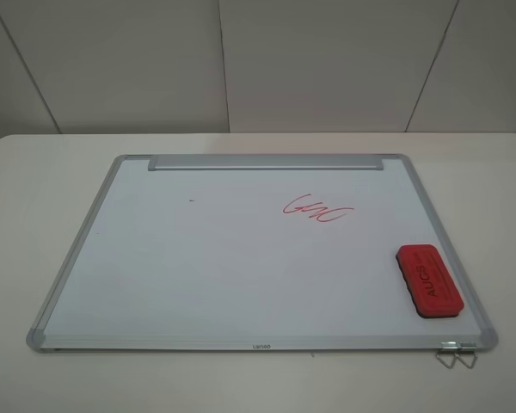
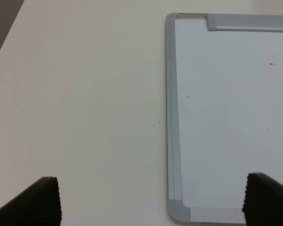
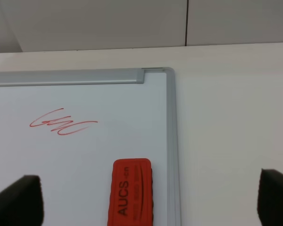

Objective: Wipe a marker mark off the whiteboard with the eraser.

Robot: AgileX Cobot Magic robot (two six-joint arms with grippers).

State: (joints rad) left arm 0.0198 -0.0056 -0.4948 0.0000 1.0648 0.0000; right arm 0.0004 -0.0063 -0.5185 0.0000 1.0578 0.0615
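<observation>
The whiteboard (image 1: 198, 267) lies flat on the table, its silver tray strip (image 1: 267, 162) along the far edge. On its near right corner sits the red eraser (image 1: 428, 281), AUCS lettering up. Only a red zigzag scribble starting with a big "G" (image 1: 316, 209) shows on the board; it is the marker mark. Neither arm shows in the exterior view. My right gripper (image 3: 147, 200) is open, its fingers raised well clear of the eraser (image 3: 129, 193). My left gripper (image 2: 158, 202) is open and raised, facing the whiteboard's (image 2: 217, 117) left frame, holding nothing.
A cream table (image 1: 34, 189) carries the board, with a panelled wall behind. A small wire clip (image 1: 456, 354) sticks out from the board's near right edge. A tiny dark speck (image 1: 192, 201) marks the board's left half, and a tiny red fleck (image 2: 272, 63) shows too.
</observation>
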